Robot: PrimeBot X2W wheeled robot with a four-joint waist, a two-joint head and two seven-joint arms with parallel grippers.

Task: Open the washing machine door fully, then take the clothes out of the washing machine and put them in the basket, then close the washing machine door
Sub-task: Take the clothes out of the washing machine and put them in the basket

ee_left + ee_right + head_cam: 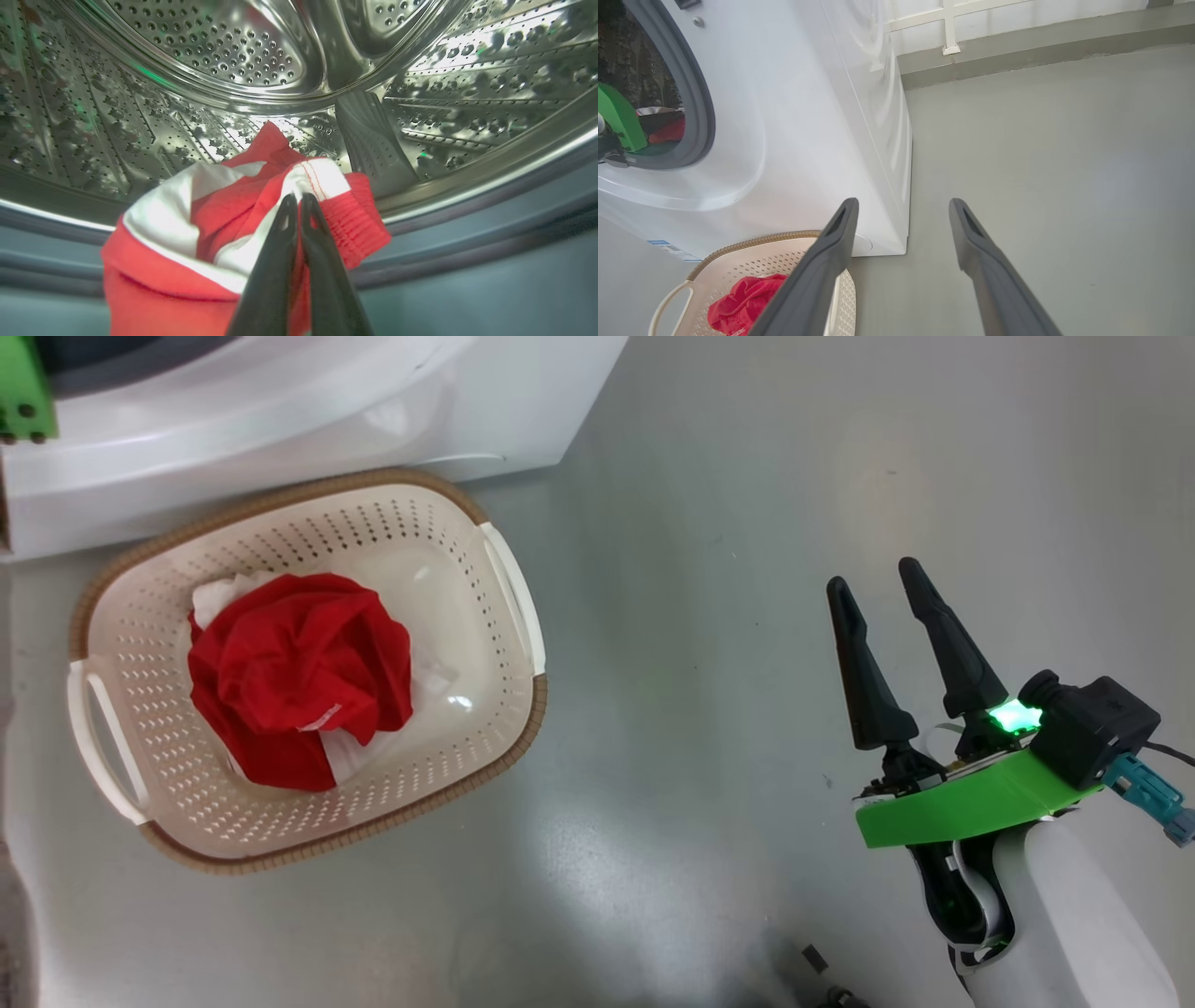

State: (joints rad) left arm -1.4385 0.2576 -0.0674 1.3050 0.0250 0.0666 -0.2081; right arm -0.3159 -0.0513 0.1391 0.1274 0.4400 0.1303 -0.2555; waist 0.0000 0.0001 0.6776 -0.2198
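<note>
The left gripper (295,198) is clenched on the white hem of a red garment (187,233) at the drum (224,56) lip. It should lift the garment clear of the grey ring (467,242) before swinging to the basket (149,635), which holds 1 red piece (299,672). The right gripper (873,574) hangs spread and empty. The washing machine (808,116) has a blue label (658,243), too small to read.

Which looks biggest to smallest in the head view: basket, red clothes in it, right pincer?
1. basket, plainly largest.
2. red clothes, covering roughly half its floor.
3. right pincer, open, slimmer than the clothes; it sits nearer the camera, so this last rank is unsure.
</note>
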